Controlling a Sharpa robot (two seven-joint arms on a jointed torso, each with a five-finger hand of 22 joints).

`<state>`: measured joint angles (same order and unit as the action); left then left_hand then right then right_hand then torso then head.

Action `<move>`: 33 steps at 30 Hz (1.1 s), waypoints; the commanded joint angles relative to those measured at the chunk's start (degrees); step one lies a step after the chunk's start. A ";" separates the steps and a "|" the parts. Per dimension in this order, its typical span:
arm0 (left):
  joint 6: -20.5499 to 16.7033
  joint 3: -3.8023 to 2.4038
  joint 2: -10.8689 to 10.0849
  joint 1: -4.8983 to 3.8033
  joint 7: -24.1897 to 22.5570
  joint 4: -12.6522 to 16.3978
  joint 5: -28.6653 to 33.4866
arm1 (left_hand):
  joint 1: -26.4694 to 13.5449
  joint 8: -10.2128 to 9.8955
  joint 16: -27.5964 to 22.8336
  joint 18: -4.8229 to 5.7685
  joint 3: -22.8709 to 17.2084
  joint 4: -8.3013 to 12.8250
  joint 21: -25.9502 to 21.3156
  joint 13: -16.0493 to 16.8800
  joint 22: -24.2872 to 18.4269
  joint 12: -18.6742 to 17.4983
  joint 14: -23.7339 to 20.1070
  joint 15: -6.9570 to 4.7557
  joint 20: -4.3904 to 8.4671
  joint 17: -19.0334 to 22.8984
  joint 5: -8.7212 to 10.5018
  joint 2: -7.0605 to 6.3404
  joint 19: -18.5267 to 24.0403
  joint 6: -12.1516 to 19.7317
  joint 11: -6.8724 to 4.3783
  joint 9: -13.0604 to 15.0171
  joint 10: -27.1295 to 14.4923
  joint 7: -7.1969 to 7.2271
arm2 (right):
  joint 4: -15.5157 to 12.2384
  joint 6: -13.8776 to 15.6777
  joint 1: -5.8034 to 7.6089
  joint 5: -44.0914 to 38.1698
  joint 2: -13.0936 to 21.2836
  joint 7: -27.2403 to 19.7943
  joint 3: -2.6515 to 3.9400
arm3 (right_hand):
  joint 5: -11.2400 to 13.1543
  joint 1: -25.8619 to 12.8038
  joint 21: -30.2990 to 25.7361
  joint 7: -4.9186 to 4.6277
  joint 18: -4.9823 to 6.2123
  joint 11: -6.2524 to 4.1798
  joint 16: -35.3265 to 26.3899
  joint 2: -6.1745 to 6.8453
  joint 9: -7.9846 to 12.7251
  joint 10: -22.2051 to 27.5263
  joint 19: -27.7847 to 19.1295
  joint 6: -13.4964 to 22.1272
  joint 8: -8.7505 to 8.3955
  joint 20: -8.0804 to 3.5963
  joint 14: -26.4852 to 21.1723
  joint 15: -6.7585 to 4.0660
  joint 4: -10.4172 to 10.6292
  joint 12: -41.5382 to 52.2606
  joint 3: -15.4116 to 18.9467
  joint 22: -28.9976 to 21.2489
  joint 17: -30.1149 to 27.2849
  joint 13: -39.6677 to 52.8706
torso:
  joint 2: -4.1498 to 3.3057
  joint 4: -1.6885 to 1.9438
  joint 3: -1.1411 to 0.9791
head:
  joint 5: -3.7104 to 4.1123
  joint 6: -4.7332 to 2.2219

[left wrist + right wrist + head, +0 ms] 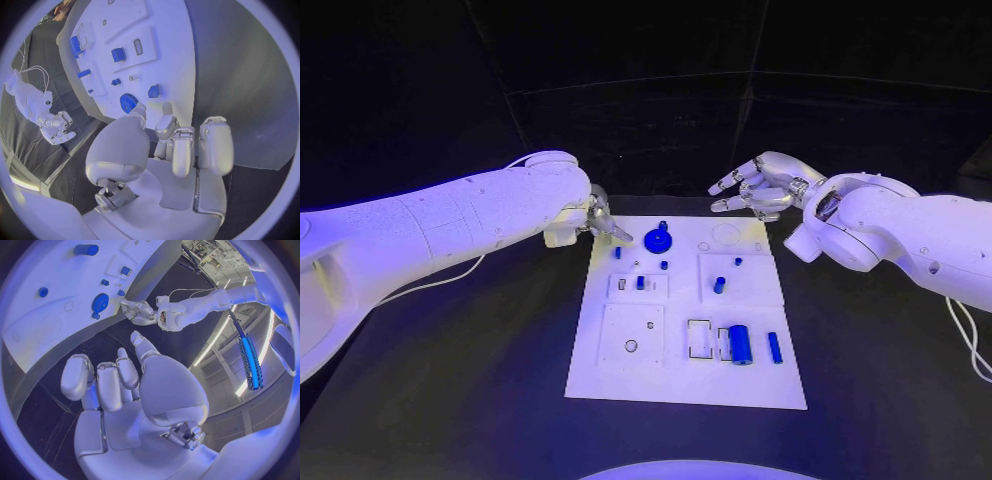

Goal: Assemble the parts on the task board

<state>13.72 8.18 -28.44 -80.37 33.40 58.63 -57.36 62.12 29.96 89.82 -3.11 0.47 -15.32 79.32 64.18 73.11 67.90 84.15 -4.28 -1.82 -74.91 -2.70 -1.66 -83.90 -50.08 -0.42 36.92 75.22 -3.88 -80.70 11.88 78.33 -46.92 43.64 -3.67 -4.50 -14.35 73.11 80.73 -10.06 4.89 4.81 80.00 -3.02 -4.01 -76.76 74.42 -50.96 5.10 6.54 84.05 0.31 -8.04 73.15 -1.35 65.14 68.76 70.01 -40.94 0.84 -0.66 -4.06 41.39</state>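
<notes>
Lying flat in the middle of the black bench (459, 400), white rectangular task board (625, 385), long side running away from the robot, set squarely between both arms so either can reach it. Scattered over it, small blue plastic parts: round toothed blue gear (659, 241) with a peg near the far edge, blue cylinder (741, 346) and slim blue bar (775, 347) lying side by side just right of the near right recesses, short blue block (720, 285) on the raised right plate, tiny blue pegs (640, 283) around the left plate. Most seemingly laid loose rather than seated, so assembly judged to be at an early stage. Hovering at the far left corner of the board, just beside the gear, silver many-fingered left hand (596, 225): fingers slightly spread and pointing down toward the gear in the left wrist view (175, 142), nothing between them, probably lining up for a pick of the small blue block at the board's far left. Held off the far right corner, above the bench and apart from the board, silver right hand (762, 187): fingers loosely curled yet separated, empty (119, 385), apparently parked clear to leave room for the other arm. Likely next demand: a careful pinch on the small blue block without nudging neighbouring pegs.
</notes>
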 commanded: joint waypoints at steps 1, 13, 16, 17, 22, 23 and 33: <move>2.18 0.00 0.33 0.03 -0.95 -0.10 -2.33 | 0.44 -0.19 0.18 -0.37 0.37 0.07 -0.10 0.05 0.07 0.39 5.85 0.38 -0.37 -15.09 -0.02 0.07 -0.42 -0.52 0.19 -0.11 0.18 -0.12 | -0.17 0.01 0.10 -0.07 -0.06 -0.43 0.03 | 0.25 -0.45 -0.31 0.20 0.31 -0.13 -0.19 -0.06 -0.03 0.34 -0.33 0.06 0.25 0.07 1.65 -0.06 -0.04 -0.22 0.43 -0.07 -0.06 -0.09 | -0.02 0.01 -0.02 | 0.08 -0.02; 3.16 0.03 0.86 0.33 -1.04 -0.06 -2.83 | 1.02 -0.05 0.18 -0.36 0.79 0.12 -0.08 0.09 0.14 0.47 5.85 0.32 -0.34 -15.09 -0.03 0.49 -0.42 -0.99 0.09 -0.38 0.20 0.00 | -0.20 0.07 0.10 -0.07 -0.05 -0.36 0.04 | 0.23 -0.41 -0.33 0.21 0.32 -0.14 -0.18 -0.14 -0.02 0.35 -0.33 0.09 0.25 0.06 1.67 -0.07 -0.07 -0.23 0.42 -0.09 0.00 -0.11 | 0.01 0.11 -0.05 | 0.16 0.10; 3.65 0.03 0.99 0.39 -0.84 0.05 -2.84 | 1.27 -0.02 0.18 -0.35 0.93 0.17 -0.04 0.24 0.21 0.62 5.85 0.29 -0.32 -15.09 -0.03 0.67 -0.44 -1.15 0.05 -0.49 0.30 0.04 | -0.16 0.07 0.11 -0.07 -0.11 -0.35 0.04 | 0.23 -0.41 -0.33 0.21 0.32 -0.14 -0.18 -0.14 -0.02 0.35 -0.33 0.09 0.25 0.06 1.67 -0.07 -0.07 -0.23 0.42 -0.09 0.00 -0.11 | 0.03 0.09 -0.05 | 0.16 0.14; 3.88 0.03 1.07 0.41 -0.74 0.08 -2.85 | 1.40 -0.01 0.18 -0.34 1.01 0.19 0.02 0.30 0.30 0.69 5.85 0.28 -0.31 -15.09 -0.03 0.78 -0.47 -1.23 0.03 -0.55 0.36 0.06 | -0.15 0.06 0.11 -0.07 -0.14 -0.34 0.04 | 0.23 -0.41 -0.33 0.21 0.32 -0.14 -0.18 -0.14 -0.02 0.35 -0.33 0.09 0.25 0.06 1.67 -0.07 -0.07 -0.23 0.42 -0.09 0.00 -0.11 | 0.03 0.09 -0.03 | 0.14 0.14; 4.44 0.03 1.30 0.48 -0.46 0.13 -2.85 | 1.87 -0.06 0.18 -0.34 1.17 0.33 0.02 0.40 0.31 0.80 5.85 0.24 -0.28 -15.09 -0.03 1.13 -0.47 -1.39 0.00 -0.78 0.46 0.10 | -0.12 0.07 0.11 -0.07 -0.20 -0.30 0.04 | 0.22 -0.39 -0.34 0.21 0.32 -0.14 -0.18 -0.17 -0.02 0.31 -0.34 0.09 0.26 0.05 1.67 -0.08 -0.08 -0.19 0.42 -0.10 0.00 -0.06 | 0.00 0.11 -0.01 | 0.09 0.11; 4.48 0.03 1.32 0.49 -0.42 0.13 -2.85 | 2.08 -0.08 0.18 -0.34 1.24 0.40 0.01 0.34 0.31 0.76 5.85 0.23 -0.27 -15.09 -0.03 1.29 -0.47 -1.46 -0.02 -0.88 0.44 0.11 | -0.11 0.06 0.11 -0.07 -0.21 -0.29 0.04 | 0.22 -0.39 -0.34 0.21 0.32 -0.14 -0.18 -0.17 -0.02 0.31 -0.34 0.09 0.26 0.05 1.67 -0.08 -0.08 -0.19 0.42 -0.10 0.00 -0.06 | 0.03 0.10 0.02 | 0.08 0.15; 4.35 0.04 1.23 0.54 -0.15 0.46 -2.86 | 3.08 -0.17 0.18 -0.34 1.52 0.80 0.02 0.36 0.35 0.83 5.85 0.19 -0.23 -15.09 -0.03 2.07 -0.47 -1.73 -0.06 -1.34 0.51 0.14 | 0.01 0.05 0.11 -0.07 -0.28 -0.25 0.04 | 0.22 -0.39 -0.34 0.21 0.32 -0.14 -0.18 -0.17 -0.02 0.31 -0.34 0.09 0.26 0.05 1.67 -0.08 -0.08 -0.19 0.42 -0.10 0.00 -0.06 | 0.04 0.14 -0.02 | 0.06 0.19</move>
<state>17.32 8.24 -27.22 -79.77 33.12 58.93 -59.75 64.68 29.96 89.82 -3.11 1.81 -14.61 79.33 64.50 73.42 68.37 84.15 -4.28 -1.82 -74.91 -2.70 0.45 -83.90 -51.52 -0.42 35.63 75.22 -3.68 -80.64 11.89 78.33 -46.92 43.43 -3.63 -4.50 -14.35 73.12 80.73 -10.06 4.88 4.81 80.00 -3.02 -4.01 -76.76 74.42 -50.97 5.10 6.54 84.05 0.31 -8.20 73.15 -1.19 65.09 68.76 69.97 -40.91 0.98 -0.65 -3.96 41.57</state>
